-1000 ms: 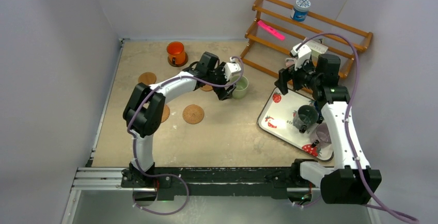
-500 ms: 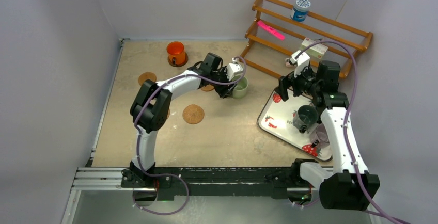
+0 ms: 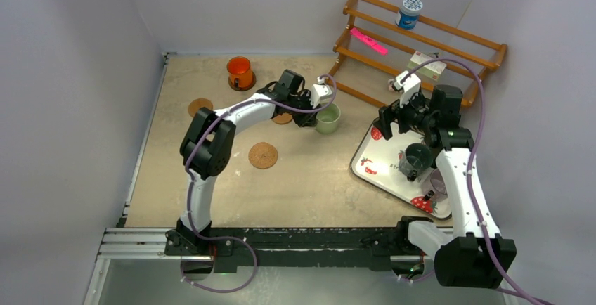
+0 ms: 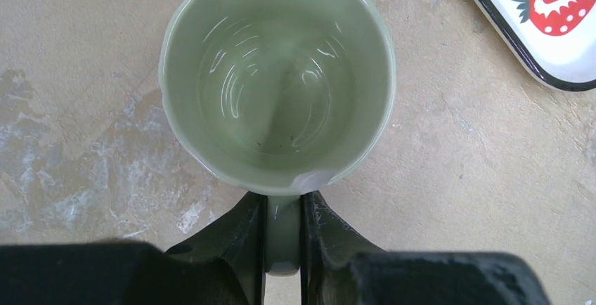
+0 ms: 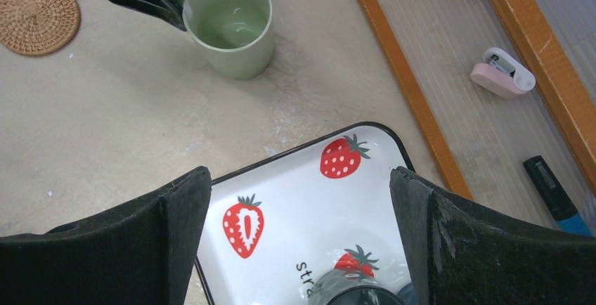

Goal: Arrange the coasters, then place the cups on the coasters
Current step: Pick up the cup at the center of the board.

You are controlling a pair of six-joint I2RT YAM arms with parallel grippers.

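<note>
The strawberry-print tray (image 3: 379, 161) lies at the right of the bench (image 3: 309, 178), and everything here is placed from it. Left of the tray, a short way off, the pale green mug (image 4: 277, 87) stands upright on bare bench, not on a coaster. The left hand (image 4: 283, 203) is closed on its handle: the two dark fingers (image 4: 246, 231) pinch the handle from either side, just below the rim (the mug is empty inside, apart from a few specks). A brown coaster (image 3: 282, 118) lies just beyond the mug on the side away from the tray, mostly hidden under the left arm.

Farther left of the tray, and nearer the arm bases, a woven coaster (image 3: 263, 154) lies alone. Farther left again sits another light coaster (image 3: 200, 106). Far to the tray's upper left the orange mug (image 3: 239, 71) stands on a darker coaster (image 3: 243, 84).

The right hand (image 5: 299, 175) hangs over the tray's far corner with its fingers spread wide, holding nothing. On the tray itself stand a dark mug (image 3: 416, 159) and, toward its near end, a purple-grey mug (image 3: 441, 180). Behind the tray is a wooden rack (image 3: 450, 34) carrying a blue-and-white tub (image 3: 408, 11).
</note>
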